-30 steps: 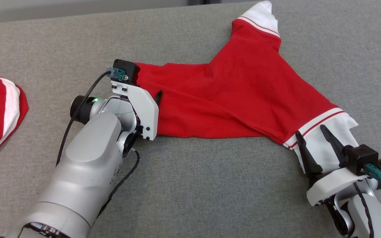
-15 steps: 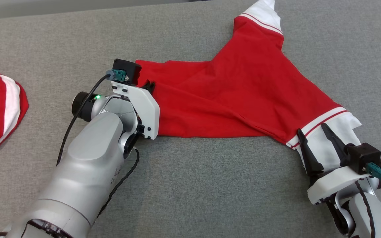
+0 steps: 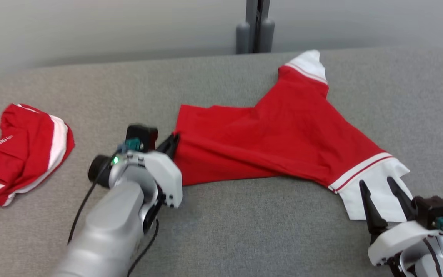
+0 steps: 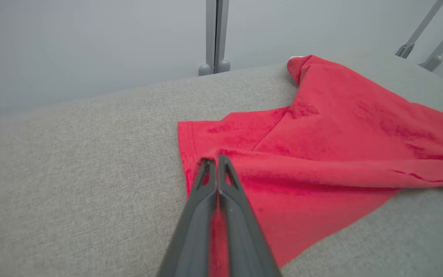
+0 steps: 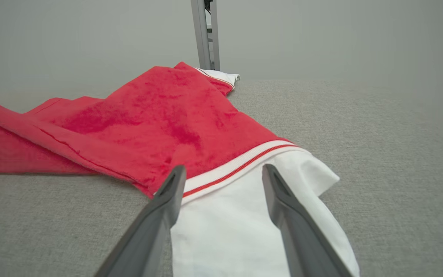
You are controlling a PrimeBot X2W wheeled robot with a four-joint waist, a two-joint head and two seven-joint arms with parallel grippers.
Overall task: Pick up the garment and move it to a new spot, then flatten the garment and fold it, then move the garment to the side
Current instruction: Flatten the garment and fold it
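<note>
Floppy, light garment (image 3: 283,130): your left end effector (image 4: 217,163) pinches the hem (image 4: 185,148), right end effector (image 5: 224,168) gapes over the cuff (image 5: 240,219), grab there.

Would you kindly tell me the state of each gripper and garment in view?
red garment, spread out, creased, not yet folded.
left gripper, shut on the red garment's left edge.
right gripper, open, astride the white cuff.
second garment, crumpled on the robot's left.
</note>
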